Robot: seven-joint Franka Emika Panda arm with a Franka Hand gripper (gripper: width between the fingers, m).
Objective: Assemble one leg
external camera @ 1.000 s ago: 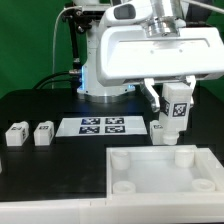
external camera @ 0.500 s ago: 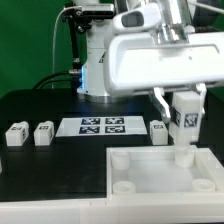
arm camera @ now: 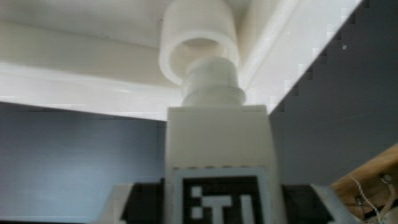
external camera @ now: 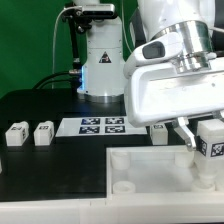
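Note:
My gripper [external camera: 209,138] is shut on a leg [external camera: 212,146], a chunky white block with a black-and-white tag, held just above the right near corner of the large white square piece [external camera: 150,180]. In the wrist view the held leg [arm camera: 217,150] fills the middle between my fingers [arm camera: 132,206], and its round peg points at a round corner socket [arm camera: 206,42] of the white piece. My gripper [arm camera: 217,208] grips it by its sides. Two more legs [external camera: 15,134] [external camera: 43,132] lie at the exterior view's left. Another leg [external camera: 158,128] is partly hidden behind my hand.
The marker board [external camera: 102,125] lies flat on the black table behind the white piece. The robot base [external camera: 98,70] stands at the back against a green backdrop. The white piece has round sockets at its near-left corners [external camera: 120,159].
My gripper has moved toward the exterior view's right and lower with the leg in it, from above the white piece's right far corner to the white piece's right near corner.

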